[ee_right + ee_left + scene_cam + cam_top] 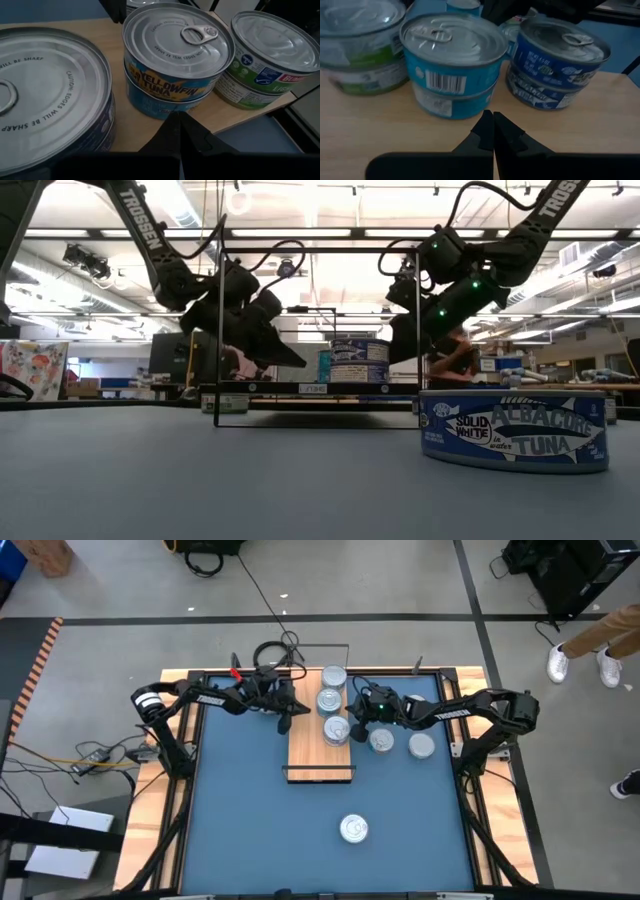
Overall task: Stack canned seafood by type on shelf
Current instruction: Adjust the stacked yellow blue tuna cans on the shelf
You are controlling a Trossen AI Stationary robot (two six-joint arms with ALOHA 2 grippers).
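Three two-high stacks of tins stand in a row on the light-wood shelf board [305, 745]: green-labelled [334, 677] at the far end, teal [330, 700] in the middle, dark blue [336, 728] nearest. My left gripper [287, 718] is shut over the board's left side, pointing at the teal stack [452, 70] with its tips [493, 127] short of it. My right gripper [356, 727] is shut at the board's right edge, facing the same teal yellowfin stack [177, 60], its tips [180, 127] apart from it.
Two loose tins [382, 741] [421, 746] sit on the blue table right of the board, under the right arm. Another tin [354, 829], an albacore tuna tin [515, 430], stands alone toward the near edge. The shelf's black frame [218, 330] rises at its ends. A person stands far right [585, 650].
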